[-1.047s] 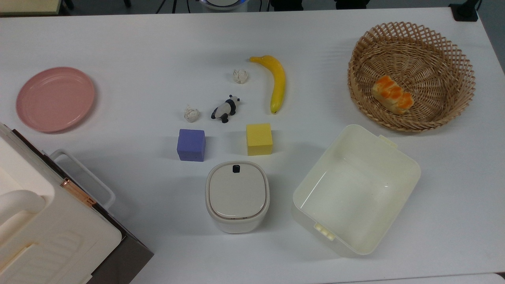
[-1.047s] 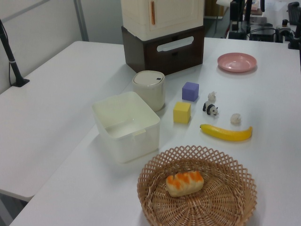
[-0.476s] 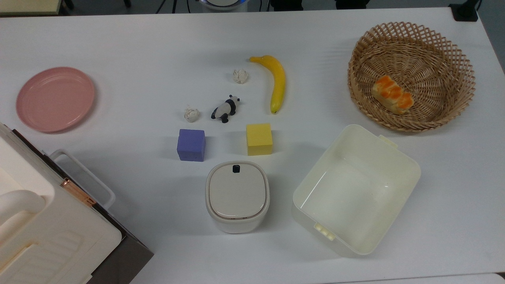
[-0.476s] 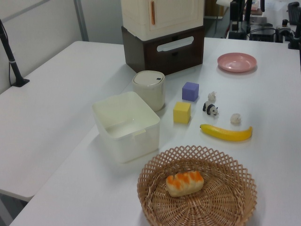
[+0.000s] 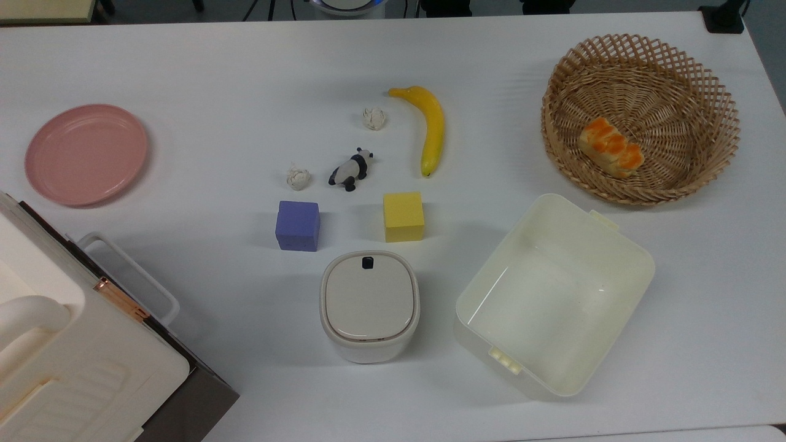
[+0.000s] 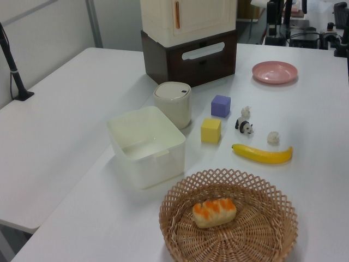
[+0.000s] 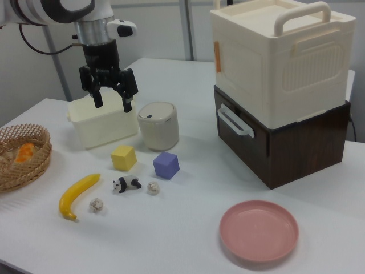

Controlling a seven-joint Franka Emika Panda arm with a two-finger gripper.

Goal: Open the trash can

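Top view first: the trash can (image 5: 369, 305) sits on the white table (image 5: 184, 61) toward the near edge, its beige-grey lid shut flat and the small black button (image 5: 368, 263) at the rim on the side facing the purple cube (image 5: 298, 225) and yellow cube (image 5: 403, 216). Just to the top view's right stands the pale-yellow tub (image 5: 552, 294), lidless and apart from the can; farther off are the banana (image 5: 431, 126), the toy panda (image 5: 351, 170), two crumpled paper balls, a pink plate (image 5: 86, 153) and a wicker basket (image 5: 638, 116) holding a bread roll. Left view next: the trash can (image 6: 173, 103) stands between the tub (image 6: 146, 145) and the dark-brown base under the big cream box (image 6: 188, 19), so the open room for an approach seems to be from above — a sensible reason for a top-mounted button. Right view last: the gripper (image 7: 110, 101) hangs in the air with its fingers spread wide and nothing between them, pointing down, above the tub (image 7: 102, 123) and just to the right view's left of the trash can (image 7: 158, 125), not touching either. The button (image 7: 149, 117) faces the near side here. My reading is that the opening has not begun; the fingers would need to shift over the lid's rim and press down on the button, and a miss could merely push the light can across the table.
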